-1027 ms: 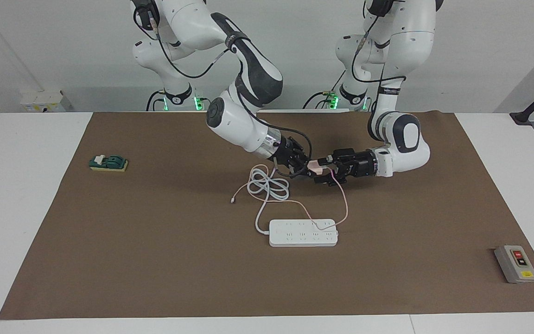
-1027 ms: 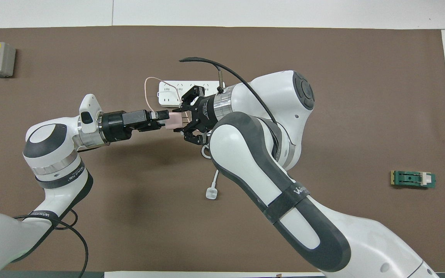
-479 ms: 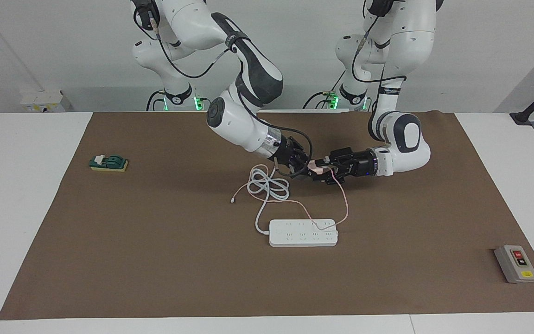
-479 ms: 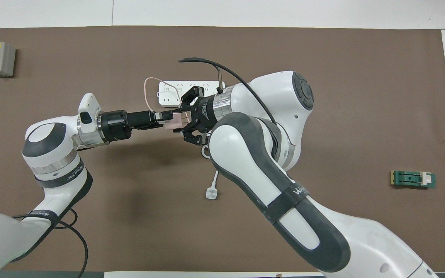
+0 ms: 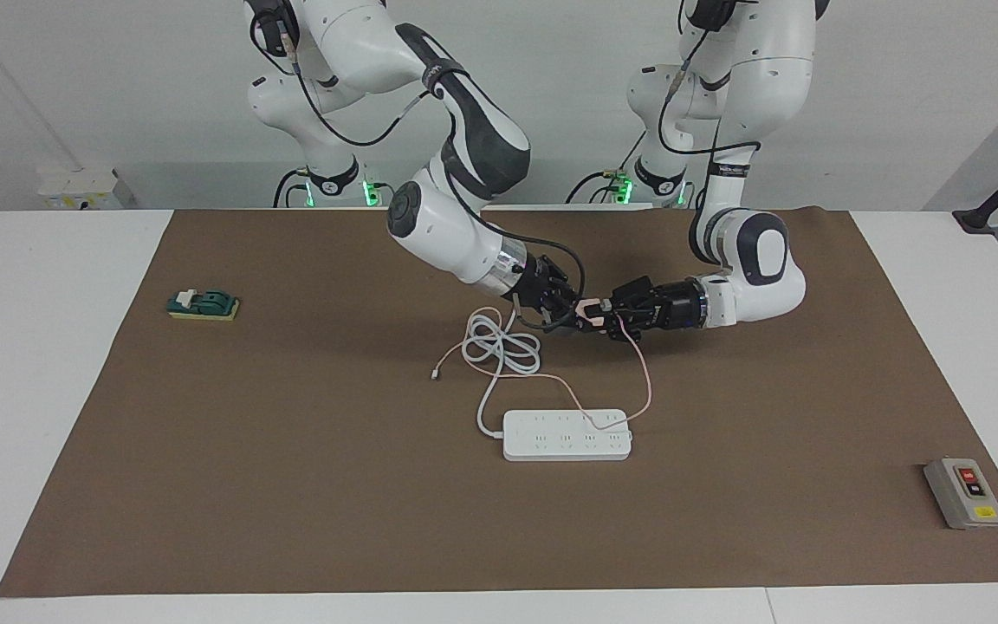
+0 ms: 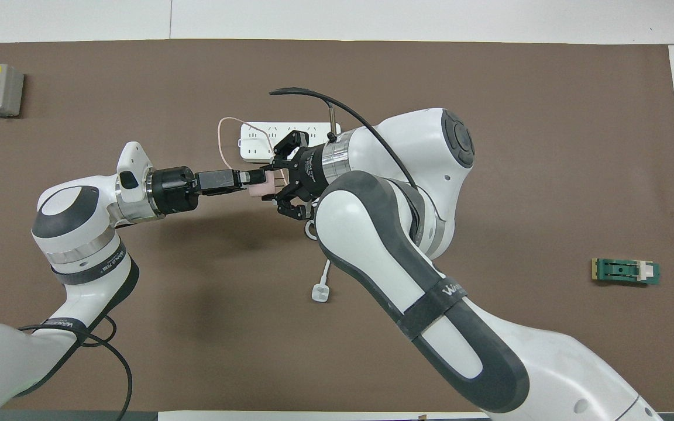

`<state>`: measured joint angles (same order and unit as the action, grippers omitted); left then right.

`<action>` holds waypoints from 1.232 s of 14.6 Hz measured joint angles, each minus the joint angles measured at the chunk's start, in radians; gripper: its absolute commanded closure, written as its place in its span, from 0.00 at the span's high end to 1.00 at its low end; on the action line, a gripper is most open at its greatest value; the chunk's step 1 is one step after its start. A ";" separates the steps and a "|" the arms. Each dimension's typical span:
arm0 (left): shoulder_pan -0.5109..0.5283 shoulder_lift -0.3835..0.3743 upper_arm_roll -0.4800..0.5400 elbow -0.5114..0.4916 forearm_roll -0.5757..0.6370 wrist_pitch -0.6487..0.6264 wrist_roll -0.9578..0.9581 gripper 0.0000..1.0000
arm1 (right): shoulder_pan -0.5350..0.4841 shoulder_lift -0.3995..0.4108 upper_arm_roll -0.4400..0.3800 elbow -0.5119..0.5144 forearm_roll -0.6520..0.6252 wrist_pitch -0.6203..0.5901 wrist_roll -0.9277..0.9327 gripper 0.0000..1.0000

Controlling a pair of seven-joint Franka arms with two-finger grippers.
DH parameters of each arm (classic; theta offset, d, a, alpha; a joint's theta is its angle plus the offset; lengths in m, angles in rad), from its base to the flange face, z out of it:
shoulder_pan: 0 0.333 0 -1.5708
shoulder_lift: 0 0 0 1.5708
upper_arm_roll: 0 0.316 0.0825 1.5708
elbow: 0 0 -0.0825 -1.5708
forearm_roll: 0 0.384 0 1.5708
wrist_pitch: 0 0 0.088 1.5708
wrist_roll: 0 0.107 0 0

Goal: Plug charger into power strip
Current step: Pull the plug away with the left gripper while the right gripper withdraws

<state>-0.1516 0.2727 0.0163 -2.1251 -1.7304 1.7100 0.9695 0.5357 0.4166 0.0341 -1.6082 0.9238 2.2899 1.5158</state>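
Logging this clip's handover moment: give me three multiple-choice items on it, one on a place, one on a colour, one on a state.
1. Where is the charger?
A. plugged into the strip
B. in the air between the two grippers
C. beside the grey box

2. What colour is the charger's cable?
A. pink
B. black
C. green

3. How is the left gripper?
A. open over the strip
B. shut on the charger
C. out of view

Answers:
1 B: it sits raised off the mat, between the left gripper and the right gripper.
2 A: a thin pink line runs from it down across the strip.
3 B: its fingertips are closed on the charger's end, and the right gripper grips the charger too.
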 measured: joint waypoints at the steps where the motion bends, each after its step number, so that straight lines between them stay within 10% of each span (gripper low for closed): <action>1: 0.000 0.000 0.000 0.000 0.000 -0.002 0.011 0.00 | 0.000 0.001 0.000 0.000 0.000 0.002 0.014 1.00; 12: 0.029 0.001 0.019 0.033 0.018 0.037 0.024 0.00 | -0.026 0.001 -0.009 0.004 0.000 0.006 0.046 1.00; 18: 0.094 -0.002 0.028 0.282 0.320 0.085 -0.287 0.00 | -0.213 -0.005 -0.020 0.082 -0.004 -0.157 0.046 1.00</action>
<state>-0.0576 0.2702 0.0443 -1.8429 -1.4101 1.7946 0.6828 0.3223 0.4120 0.0136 -1.5257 0.9194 2.1333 1.5618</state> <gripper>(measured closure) 0.709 0.000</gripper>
